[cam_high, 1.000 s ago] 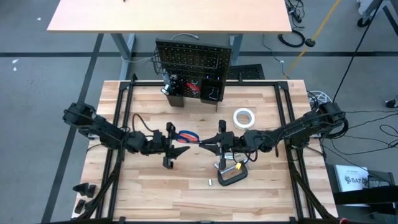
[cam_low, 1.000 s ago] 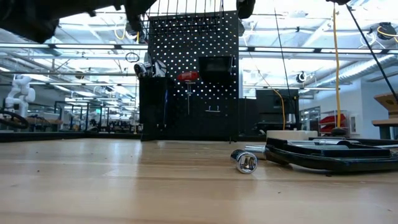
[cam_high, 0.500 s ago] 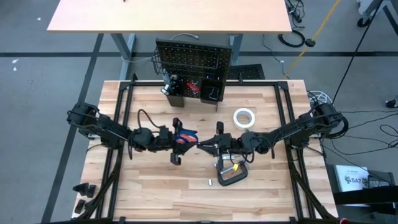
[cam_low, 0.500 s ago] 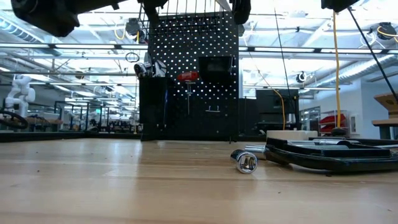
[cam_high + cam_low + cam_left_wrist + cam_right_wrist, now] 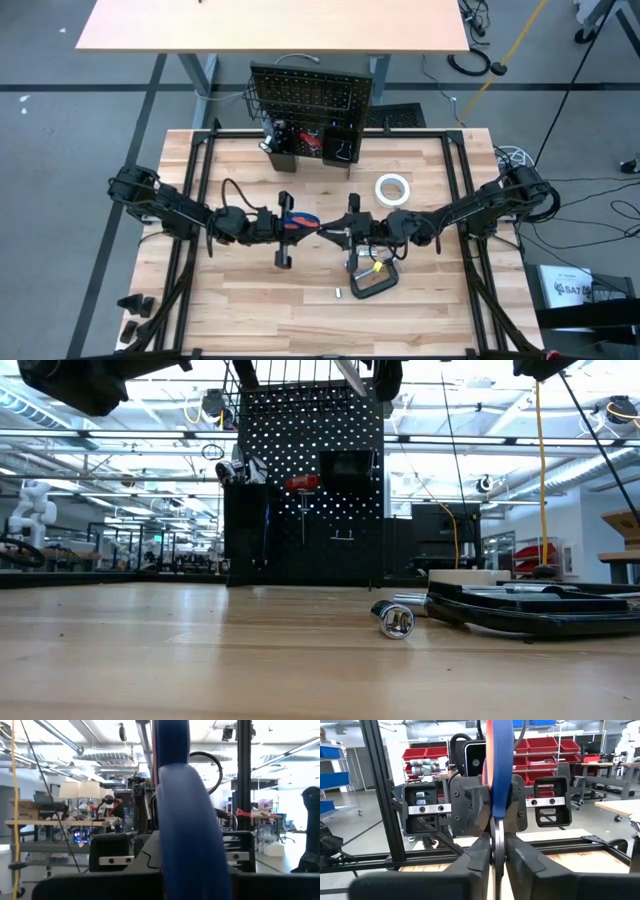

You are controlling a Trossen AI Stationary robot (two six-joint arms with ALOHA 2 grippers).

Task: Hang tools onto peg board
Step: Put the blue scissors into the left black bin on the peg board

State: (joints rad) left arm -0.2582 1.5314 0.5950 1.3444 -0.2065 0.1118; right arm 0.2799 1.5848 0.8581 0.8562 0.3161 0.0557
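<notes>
Nearest the front edge of the table (image 5: pixel 240 300), a small silver piece (image 5: pixel 337 293), and just to its right a black C-clamp (image 5: pixel 372 281) lying flat. Above mid-table, clear of the wood, orange-and-blue-handled scissors (image 5: pixel 300 220) stretched level between the two arms. Left gripper (image 5: pixel 285 224) clenched on the blue handle loop; right gripper (image 5: pixel 496 847) easing open around the metal blade, fingers on either side, seen edge-on from its own wrist. Farther back and toward the right arm's side, a white tape roll (image 5: pixel 392 188) flat on the boards. At the far edge, the upright black peg board (image 5: pixel 310 95), with a red screwdriver (image 5: pixel 302 483) already hanging and black bins (image 5: pixel 340 147) along its foot
</notes>
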